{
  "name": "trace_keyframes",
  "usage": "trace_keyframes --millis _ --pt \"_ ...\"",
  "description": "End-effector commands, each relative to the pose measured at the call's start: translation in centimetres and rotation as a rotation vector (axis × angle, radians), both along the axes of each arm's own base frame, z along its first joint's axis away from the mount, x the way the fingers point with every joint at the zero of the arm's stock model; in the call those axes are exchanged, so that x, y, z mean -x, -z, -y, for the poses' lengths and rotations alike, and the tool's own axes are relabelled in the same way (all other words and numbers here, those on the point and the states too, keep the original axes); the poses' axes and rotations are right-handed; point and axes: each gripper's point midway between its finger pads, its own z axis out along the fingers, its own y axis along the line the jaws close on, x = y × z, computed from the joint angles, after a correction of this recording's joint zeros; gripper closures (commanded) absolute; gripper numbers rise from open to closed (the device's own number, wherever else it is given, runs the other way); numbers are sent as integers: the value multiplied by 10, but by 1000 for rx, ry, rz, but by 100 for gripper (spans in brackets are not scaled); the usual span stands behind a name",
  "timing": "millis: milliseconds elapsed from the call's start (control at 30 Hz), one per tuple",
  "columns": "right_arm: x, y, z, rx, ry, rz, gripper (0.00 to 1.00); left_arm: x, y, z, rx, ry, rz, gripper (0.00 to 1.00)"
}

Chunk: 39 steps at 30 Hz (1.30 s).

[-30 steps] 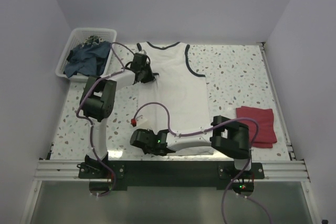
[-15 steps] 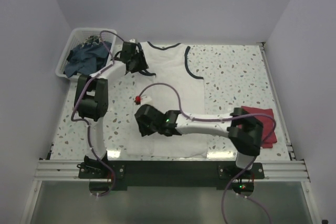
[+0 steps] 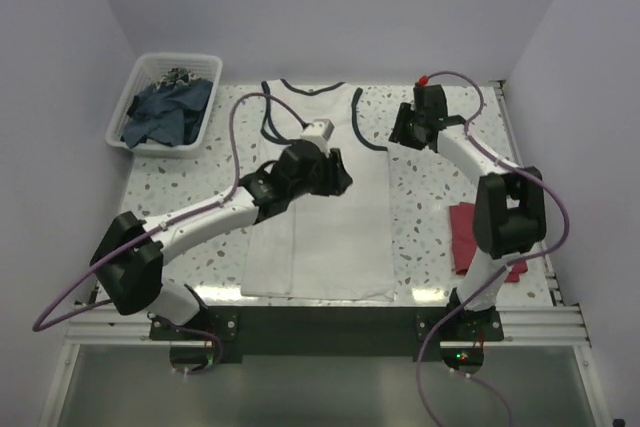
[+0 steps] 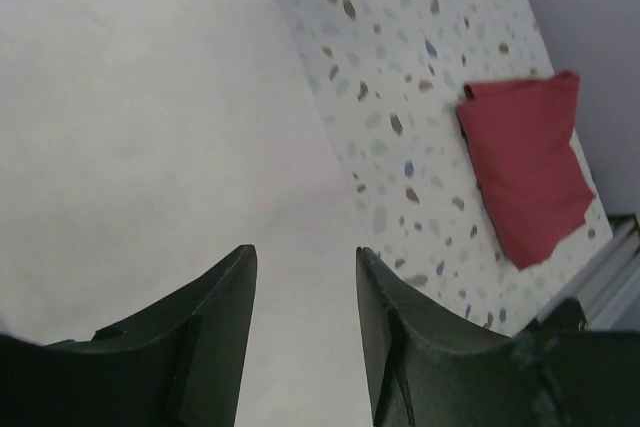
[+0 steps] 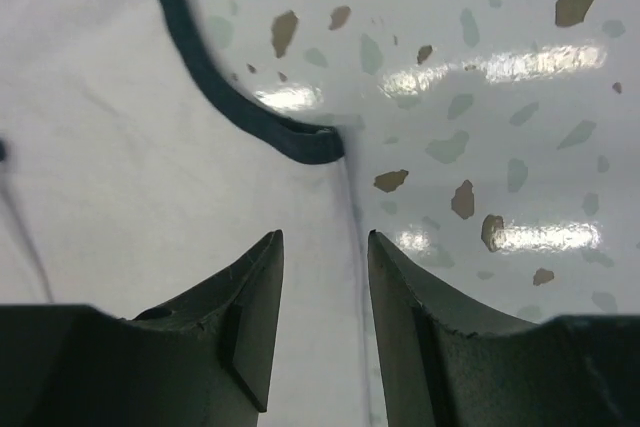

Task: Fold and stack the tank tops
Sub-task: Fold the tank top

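Both spread and empty, the left gripper [image 4: 303, 259] and right gripper [image 5: 323, 242] should pinch the white top [image 3: 330, 237] along its right edge (both layers) and fold evenly.

This looks like a robot laboratory test cell, not a home. Plain pale lilac walls [image 3: 330, 7] close the desk [image 3: 440, 187] on its far, left and right edges, with no furniture or decoration. Along the near edge runs an aluminium rail [image 3: 330, 322], and the left arm [image 3: 200, 222] and the right arm [image 3: 470, 152] are bolted to it, with purple cables [image 3: 235, 137] hanging loose. The speckled desk carries only sample clothes: a white basket [image 3: 128, 105] of dark blue cloth [image 3: 165, 112] at the far left corner, a partly folded white tank top [image 3: 320, 227] in the middle, and a dark red tank top [image 4: 525, 162] folded near the right edge.
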Motion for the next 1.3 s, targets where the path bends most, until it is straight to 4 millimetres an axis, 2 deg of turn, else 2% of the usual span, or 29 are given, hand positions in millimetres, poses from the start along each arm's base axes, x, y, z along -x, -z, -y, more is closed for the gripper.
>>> trace_keyframes --millis 0,33,67,100,133,267,333,367,500,533,767,867,1000,1133,1267 --pt "-11 22 -19 -30 -156 -53 57 48 26 27 -43 35 -41 51" --pt "-16 27 -19 -19 -161 -58 58 59 28 35 -56 57 -48 52" --pt "-19 44 -18 -1 -158 -89 58 81 41 50 -88 114 -66 52" --pt "-24 45 -15 15 -152 -87 58 93 46 57 -104 145 -73 53" --pt "-26 58 -10 45 -133 -108 58 110 54 70 -125 182 -78 53" --pt "-35 73 -5 75 -124 -124 58 140 74 89 -167 243 -107 56" --pt "-38 84 -3 90 -117 -143 59 149 79 96 -167 256 -115 57" --pt "-39 86 0 105 -106 -148 60 156 87 100 -182 272 -124 58" --pt "-39 98 2 111 -92 -172 63 168 96 116 -189 301 -134 60" --pt "-36 105 2 108 -87 -185 69 176 106 128 -222 323 -139 62" --pt "-36 107 0 98 -84 -181 88 196 117 144 -255 358 -140 62" --pt "-37 107 0 92 -83 -178 94 208 119 151 -270 374 -142 63" --pt "-38 103 -2 89 -87 -172 96 228 131 152 -313 389 -150 63" --pt "-39 100 -3 79 -89 -164 97 235 145 148 -361 369 -166 63" --pt "-39 100 -4 72 -89 -162 98 239 149 150 -370 363 -167 61"
